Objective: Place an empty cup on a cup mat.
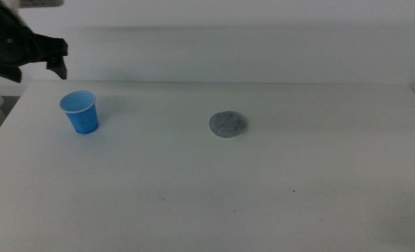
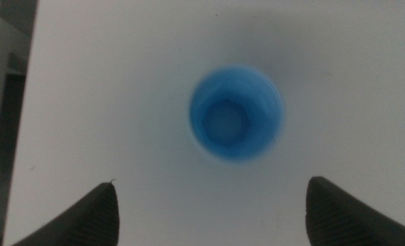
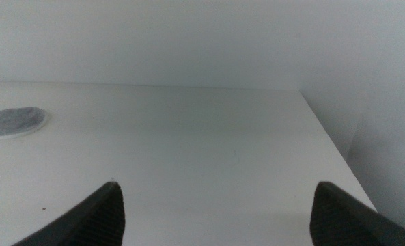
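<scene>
The left gripper [image 2: 209,205] is hovering above the far left part of the table [image 1: 263,196], its two dark jaws spread wide and grasping nothing. Directly beneath it, one blue cup [image 2: 236,113] is standing upright and empty, its paler inside showing between the jaws in the left wrist view. In the middle view that gripper [image 1: 57,59] is hanging above the cup [image 1: 80,112]. One speckled grey cup mat [image 1: 228,124] is lying flat near the table's centre, well apart to the cup's right. The right gripper [image 3: 216,208] is waiting over the right part of the table, its jaws likewise released and empty, with the mat [image 3: 12,121] off to its left.
</scene>
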`<state>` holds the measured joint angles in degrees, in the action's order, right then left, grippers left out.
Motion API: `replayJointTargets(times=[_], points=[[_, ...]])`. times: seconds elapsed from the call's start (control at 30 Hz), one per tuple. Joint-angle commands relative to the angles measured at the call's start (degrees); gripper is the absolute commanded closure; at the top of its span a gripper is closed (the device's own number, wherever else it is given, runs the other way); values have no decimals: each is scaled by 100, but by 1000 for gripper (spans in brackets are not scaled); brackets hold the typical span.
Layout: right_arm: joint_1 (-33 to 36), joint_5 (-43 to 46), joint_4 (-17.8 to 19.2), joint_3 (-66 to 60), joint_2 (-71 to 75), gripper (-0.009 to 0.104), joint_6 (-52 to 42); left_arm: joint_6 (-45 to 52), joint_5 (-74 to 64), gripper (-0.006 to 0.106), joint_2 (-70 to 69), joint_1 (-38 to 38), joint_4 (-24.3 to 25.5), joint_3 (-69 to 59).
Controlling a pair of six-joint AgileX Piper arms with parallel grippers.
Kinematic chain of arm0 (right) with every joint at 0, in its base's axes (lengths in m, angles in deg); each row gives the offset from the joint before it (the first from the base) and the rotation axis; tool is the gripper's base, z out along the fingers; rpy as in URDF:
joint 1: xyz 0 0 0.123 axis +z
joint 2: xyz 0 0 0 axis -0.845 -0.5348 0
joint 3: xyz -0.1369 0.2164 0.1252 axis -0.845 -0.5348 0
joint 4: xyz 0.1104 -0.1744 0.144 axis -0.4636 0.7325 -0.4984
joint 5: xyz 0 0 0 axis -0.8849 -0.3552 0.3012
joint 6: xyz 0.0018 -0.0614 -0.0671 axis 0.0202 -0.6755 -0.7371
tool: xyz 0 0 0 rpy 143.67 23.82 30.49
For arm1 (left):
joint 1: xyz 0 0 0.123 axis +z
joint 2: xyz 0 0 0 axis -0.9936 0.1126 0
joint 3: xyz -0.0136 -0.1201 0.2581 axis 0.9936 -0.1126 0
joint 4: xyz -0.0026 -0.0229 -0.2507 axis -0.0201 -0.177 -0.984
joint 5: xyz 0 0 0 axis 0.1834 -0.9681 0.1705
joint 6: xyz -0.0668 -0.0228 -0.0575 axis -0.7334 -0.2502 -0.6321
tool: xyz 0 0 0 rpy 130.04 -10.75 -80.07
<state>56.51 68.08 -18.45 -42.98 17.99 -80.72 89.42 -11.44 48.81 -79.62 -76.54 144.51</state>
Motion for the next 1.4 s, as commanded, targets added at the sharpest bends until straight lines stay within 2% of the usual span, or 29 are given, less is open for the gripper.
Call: replayJointTargets(times=[0.0,0.23,0.43,0.53,0.63,0.7,0.8,0.83,1.03,1.17,1.37], points=[[-1,38,31,-19,28,2,-23,-63,-319,7,557,83,-80,605],[-1,38,31,-19,28,2,-23,253,-883,7,1893,289,-372,1952],[-1,38,31,-19,28,2,-23,406,-827,7,2528,300,-542,2083],[-1,38,31,-19,28,2,-23,419,-827,13,2744,300,-631,2083],[-1,38,31,-19,28,2,-23,511,-908,32,2855,311,-701,2083],[-1,38,31,-19,28,2,-23,486,-935,53,2865,322,-794,2083],[-1,38,31,-19,28,2,-23,339,-902,93,2794,336,-1058,2083],[-1,38,31,-19,28,2,-23,328,-917,103,2733,312,-1130,2083],[-1,38,31,-19,28,2,-23,226,-1070,102,2235,-346,-1198,2083],[-1,38,31,-19,28,2,-23,61,-1022,102,2139,-1155,-1449,2083],[-1,38,31,-19,28,2,-23,-341,-315,102,2353,-2237,-1372,2097]])
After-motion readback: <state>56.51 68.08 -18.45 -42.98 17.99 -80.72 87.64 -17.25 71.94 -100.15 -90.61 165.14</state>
